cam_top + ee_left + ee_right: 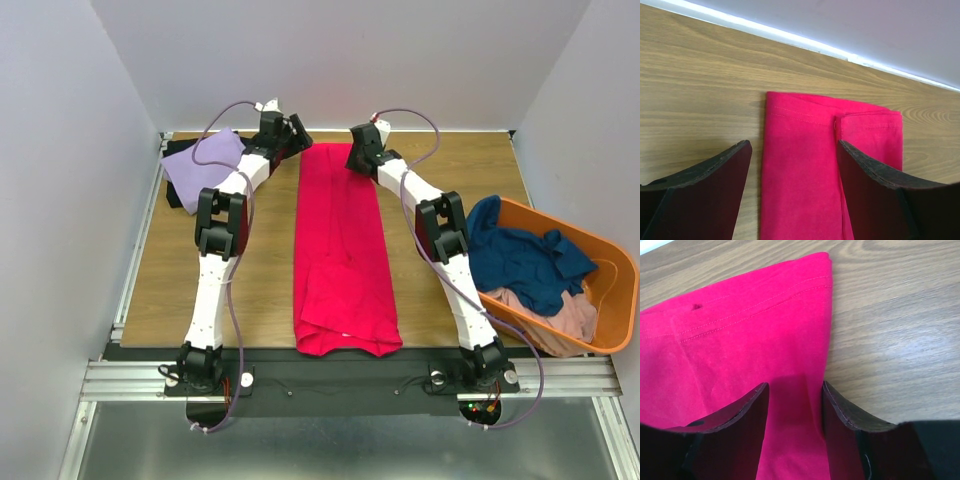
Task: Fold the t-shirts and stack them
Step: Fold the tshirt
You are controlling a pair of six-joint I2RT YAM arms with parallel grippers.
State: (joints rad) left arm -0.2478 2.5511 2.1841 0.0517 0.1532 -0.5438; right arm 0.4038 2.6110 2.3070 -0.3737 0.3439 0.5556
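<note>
- The crimson-pink t-shirt (340, 250) lies in a long narrow strip down the middle of the table (260, 260), between the two arms, with its stitched end at the far side.
- The left gripper (792, 145) hangs over the strip's far left corner with its fingers wide apart, one above bare wood and one above cloth. The tips don't touch down.
- The right gripper (795, 385) straddles the strip's right edge with its fingers partway apart. The cloth in the gap lies flat and shadowed, not pinched.
- A lavender t-shirt (205, 158) sits at the far left, partly hidden by the left arm. Only a sliver of the black t-shirt (176, 196) beneath it shows.
- The orange tub (615, 300) on the right holds a crumpled navy blue t-shirt (520, 262) and a dusty pink t-shirt (560, 320). Their shapes are hard to read.
</note>
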